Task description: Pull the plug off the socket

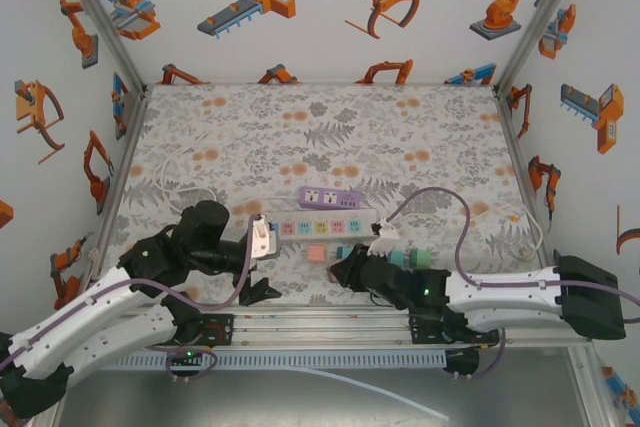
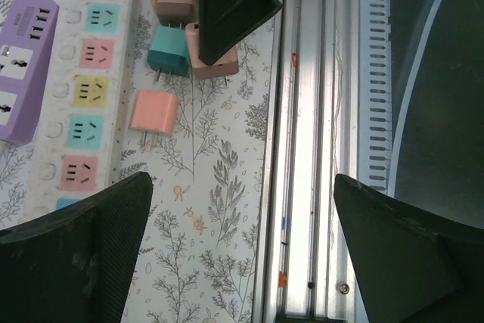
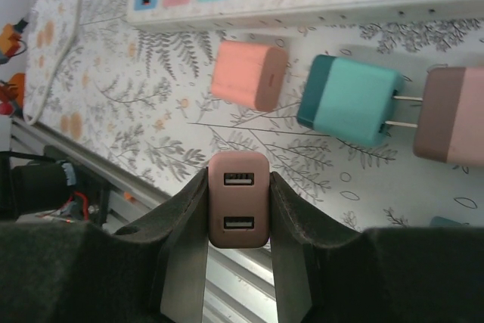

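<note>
Right wrist: pink plug (image 3: pixel 238 209) pinched by its sides in right jaws, clear of the white strip (image 3: pixel 302 1), so likely pulled already. Orange plug (image 3: pixel 248 75), teal plug (image 3: pixel 352 100) lie loose between. Left wrist: left jaws wide, empty, over bare table (image 2: pixel 219 209) beside near rail (image 2: pixel 302 187). Top: open room beyond purple strip (image 1: pixel 330 196); rail hems the near side.

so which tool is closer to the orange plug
Right. The right tool, shut on a pink charger, is just right of the orange plug; the open left tool stands farther off on its left.
</note>
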Robot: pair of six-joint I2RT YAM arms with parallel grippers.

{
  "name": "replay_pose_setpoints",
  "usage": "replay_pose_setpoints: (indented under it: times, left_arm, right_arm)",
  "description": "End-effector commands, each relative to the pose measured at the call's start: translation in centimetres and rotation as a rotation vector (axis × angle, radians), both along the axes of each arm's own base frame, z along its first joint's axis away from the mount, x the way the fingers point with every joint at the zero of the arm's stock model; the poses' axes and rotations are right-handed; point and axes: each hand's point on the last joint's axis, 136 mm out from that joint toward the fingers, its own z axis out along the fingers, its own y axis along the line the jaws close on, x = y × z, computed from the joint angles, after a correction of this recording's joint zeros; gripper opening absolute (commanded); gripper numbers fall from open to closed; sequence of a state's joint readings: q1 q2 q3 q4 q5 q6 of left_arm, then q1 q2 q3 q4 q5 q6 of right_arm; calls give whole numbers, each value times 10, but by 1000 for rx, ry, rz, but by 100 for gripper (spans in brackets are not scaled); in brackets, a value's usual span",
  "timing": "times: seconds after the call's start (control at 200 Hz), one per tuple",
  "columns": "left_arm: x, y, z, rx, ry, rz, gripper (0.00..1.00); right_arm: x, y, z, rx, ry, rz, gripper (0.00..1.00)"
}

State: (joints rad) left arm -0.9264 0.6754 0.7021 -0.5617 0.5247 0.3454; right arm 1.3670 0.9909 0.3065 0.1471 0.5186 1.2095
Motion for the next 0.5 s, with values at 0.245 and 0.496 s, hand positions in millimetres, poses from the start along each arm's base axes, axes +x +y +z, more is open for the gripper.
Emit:
replay_pose_setpoints:
  times: [0.245,0.496]
  left_arm:
    - [-3,-8,-9,12,13,-35,97]
    - [-1,-9,-12,15,19,-26,97]
  right_arm:
    - [3,-13,-28,-4,25,-117,24]
    - [-3,-30,-46,-96,64,-163,36]
